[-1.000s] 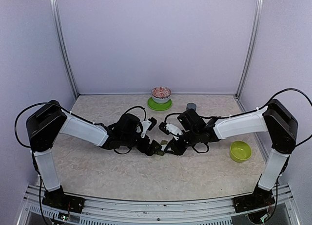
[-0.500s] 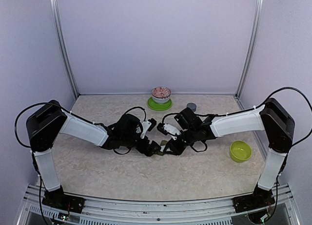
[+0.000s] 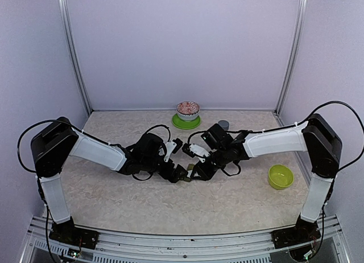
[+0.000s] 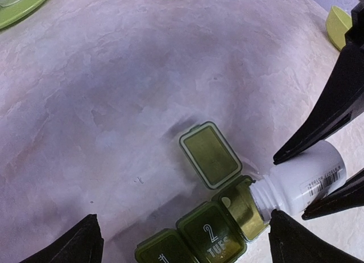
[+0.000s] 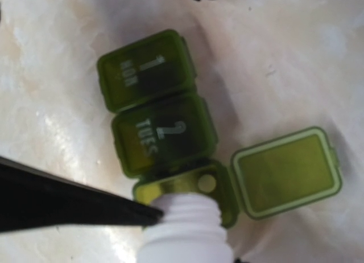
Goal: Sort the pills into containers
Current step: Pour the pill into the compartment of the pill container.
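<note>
The containers (image 4: 213, 231) are a dark green strip of three joined compartments, lying on the table between both grippers (image 3: 185, 173). Two lids marked 1 and 2 are closed, and the third lid (image 4: 210, 155) is flipped open. My right gripper (image 5: 187, 240) is shut on a white bottle (image 5: 187, 234), tilted with its threaded mouth over the open compartment (image 5: 170, 189). One small pale round pill (image 5: 207, 183) lies inside that compartment and also shows in the left wrist view (image 4: 226, 202). My left gripper (image 4: 187, 246) is open, with one finger on each side of the strip, not touching it.
A patterned bowl (image 3: 187, 109) on a green plate (image 3: 186, 123) stands at the back centre. A grey can stands next to it. A lime-green bowl (image 3: 280, 176) sits at the right. Both forearms cross the middle of the table.
My right arm has shifted slightly left. The left arm has not moved.
</note>
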You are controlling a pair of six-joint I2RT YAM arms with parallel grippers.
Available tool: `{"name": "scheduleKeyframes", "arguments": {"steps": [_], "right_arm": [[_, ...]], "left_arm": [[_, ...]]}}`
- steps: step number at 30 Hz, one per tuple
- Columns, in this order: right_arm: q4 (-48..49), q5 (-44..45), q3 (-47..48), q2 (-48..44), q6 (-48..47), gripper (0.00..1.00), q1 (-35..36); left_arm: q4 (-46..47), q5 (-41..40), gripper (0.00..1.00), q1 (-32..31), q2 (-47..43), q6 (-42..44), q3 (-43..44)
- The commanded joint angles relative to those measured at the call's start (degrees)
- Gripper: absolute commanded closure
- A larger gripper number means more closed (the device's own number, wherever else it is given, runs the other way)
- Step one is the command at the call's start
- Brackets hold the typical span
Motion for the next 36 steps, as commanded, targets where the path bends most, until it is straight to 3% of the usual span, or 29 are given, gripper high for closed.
{"name": "scheduleKeyframes", "arguments": {"steps": [1, 36], "right_arm": [[1.61, -2.88, 2.81, 0.29, -0.11, 0.76, 1.63], [-4.04, -2.34, 7.07, 1.59, -0.04, 0.76, 2.36]], "left_arm": [[0.26, 0.0, 0.01, -0.12, 1.29, 0.46, 1.46], [0.1, -0.02, 0.01, -0.17, 1.71, 0.41, 1.64]]}}
